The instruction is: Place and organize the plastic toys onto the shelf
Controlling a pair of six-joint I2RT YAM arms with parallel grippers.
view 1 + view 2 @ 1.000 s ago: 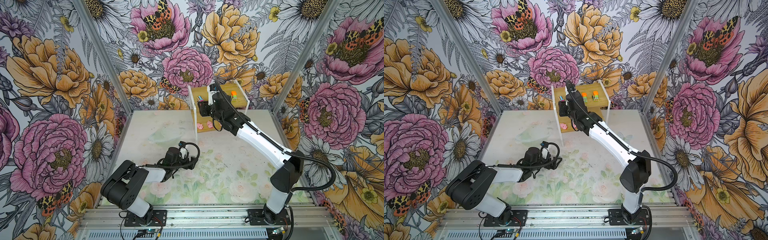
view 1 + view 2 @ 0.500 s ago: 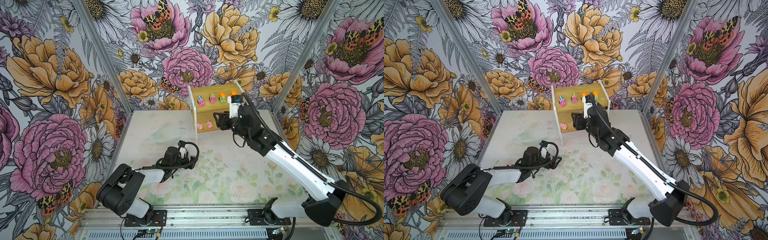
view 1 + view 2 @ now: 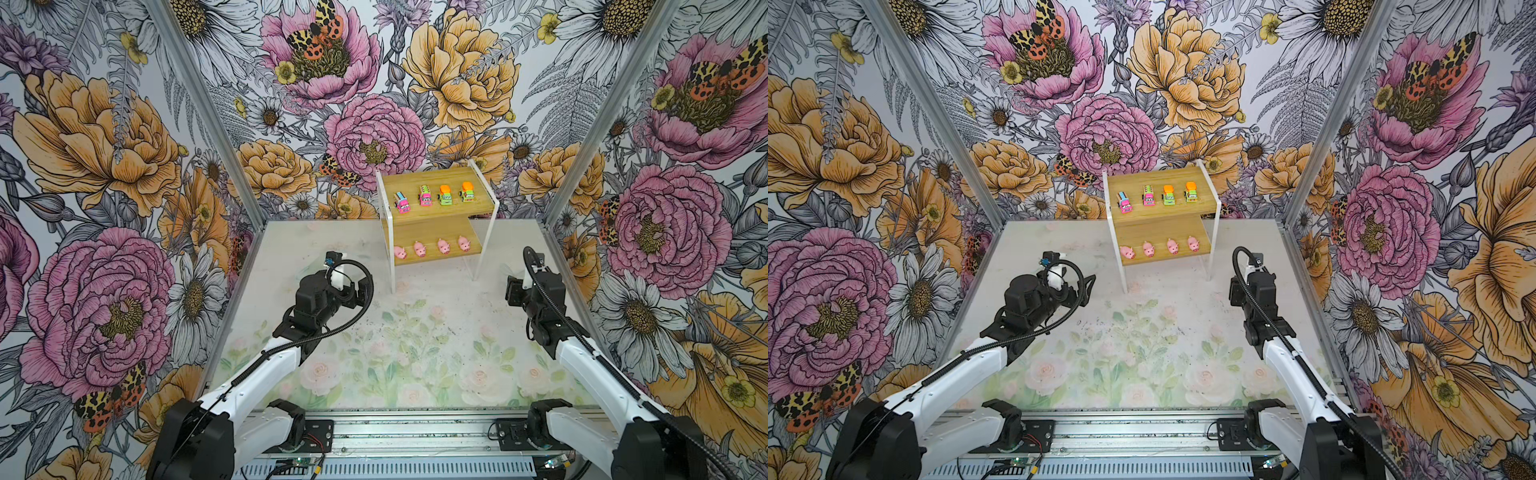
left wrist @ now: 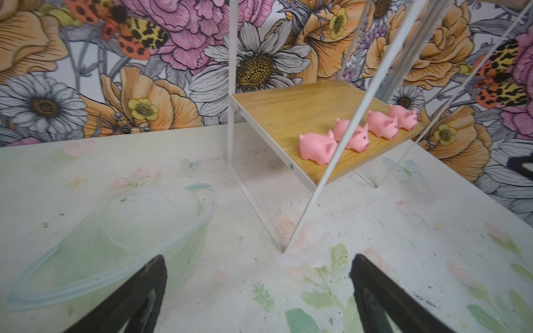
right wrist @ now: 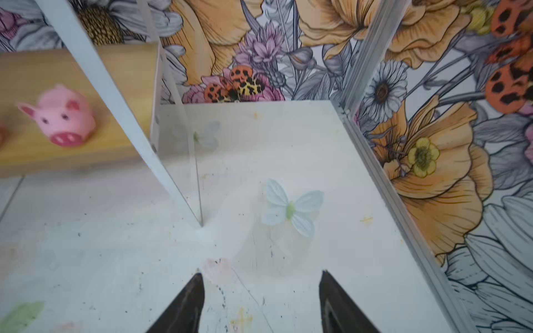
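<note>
Since the right gripper [image 5: 261, 274] backed off the shelf [image 3: 432, 224], jaws apart and empty like the left gripper [image 4: 258, 256], all toys [image 3: 419, 248] look shelved.

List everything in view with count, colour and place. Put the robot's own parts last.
table: one, pale with a faded floral print, under everything
walls: three, bold floral print, around the table
shelf: one, light wood boards with white frames, at the back of the table
pink trucks: two, pink with striped tops, left half of the upper board
green trucks: two, green with orange tops, right half of the upper board
pink pigs: four, pink, in a row on the lower board
left pincer: one, black, open and empty, over the table
right pincer: one, black, open and empty, over the table
</note>
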